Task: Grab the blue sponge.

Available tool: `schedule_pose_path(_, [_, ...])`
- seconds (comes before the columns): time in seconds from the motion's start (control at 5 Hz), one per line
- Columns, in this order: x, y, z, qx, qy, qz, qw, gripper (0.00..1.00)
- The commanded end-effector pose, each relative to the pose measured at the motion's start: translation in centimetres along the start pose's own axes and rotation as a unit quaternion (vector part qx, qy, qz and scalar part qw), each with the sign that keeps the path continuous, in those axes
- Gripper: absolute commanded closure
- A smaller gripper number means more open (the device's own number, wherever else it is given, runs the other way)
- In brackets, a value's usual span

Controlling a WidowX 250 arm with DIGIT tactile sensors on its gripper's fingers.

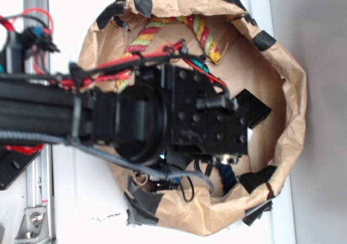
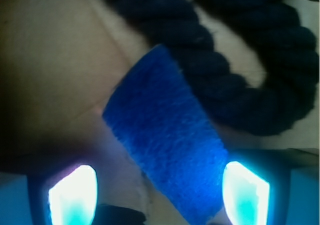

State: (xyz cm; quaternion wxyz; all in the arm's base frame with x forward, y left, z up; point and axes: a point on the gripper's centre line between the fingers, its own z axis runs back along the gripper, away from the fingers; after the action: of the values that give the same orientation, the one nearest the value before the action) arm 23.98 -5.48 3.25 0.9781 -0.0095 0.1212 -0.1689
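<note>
Brown paper bag walls ring the workspace.
Gripper hangs spread, fingers straddling the blue sponge at lower centre, navy rope beside it, seemingly ready to clamp.

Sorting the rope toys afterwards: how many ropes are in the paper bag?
2. A red-yellow-green rope lies along the bag's far wall; a dark navy rope curls beside the blue sponge. The arm may hide others.

Arm is showing black boxy segments with round screw heads, a black wrist block, red and black cables running along top, grey braided cable underneath. Fingertips are glowing cyan-white.
</note>
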Motion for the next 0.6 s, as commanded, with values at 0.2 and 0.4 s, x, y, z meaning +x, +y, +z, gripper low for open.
schedule_pose_path(0.2, [-0.5, 2.9, -1.6, 0.028, 0.021, 0.003, 0.999, 0.01])
schedule_pose_path(0.4, [-0.7, 2.6, -1.1, 0.035, 0.012, 0.009, 0.999, 1.0])
